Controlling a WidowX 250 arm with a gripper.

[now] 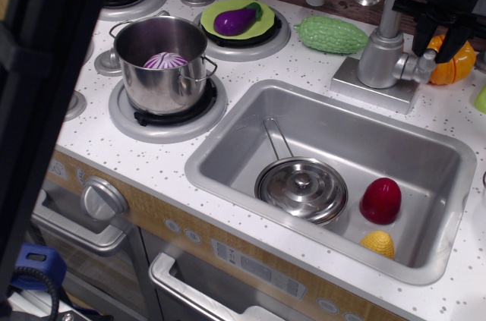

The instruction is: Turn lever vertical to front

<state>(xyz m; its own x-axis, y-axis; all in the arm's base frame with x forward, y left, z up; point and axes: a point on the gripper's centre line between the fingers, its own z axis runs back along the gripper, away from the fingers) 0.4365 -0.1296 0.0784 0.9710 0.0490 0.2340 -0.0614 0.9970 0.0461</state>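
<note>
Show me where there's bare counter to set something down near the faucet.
Free: speckled counter between the plate with the eggplant, the green gourd and the sink rim. Crowded: right of the faucet base, where the hand is at the lever beside the orange vegetable.

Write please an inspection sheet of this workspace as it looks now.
Surface: white speckled counter with stove and a sink.
Job's things: lever on the faucet base, mostly hidden behind the end effector.
Clutter: pot on a burner; eggplant on a green plate; green gourd; lidded pan, red piece and yellow piece in the sink.
Grippers: end effector at the lever; open or shut unclear.
Cables: one at lower left.
Surroundings: dark post blocking the left.
</note>
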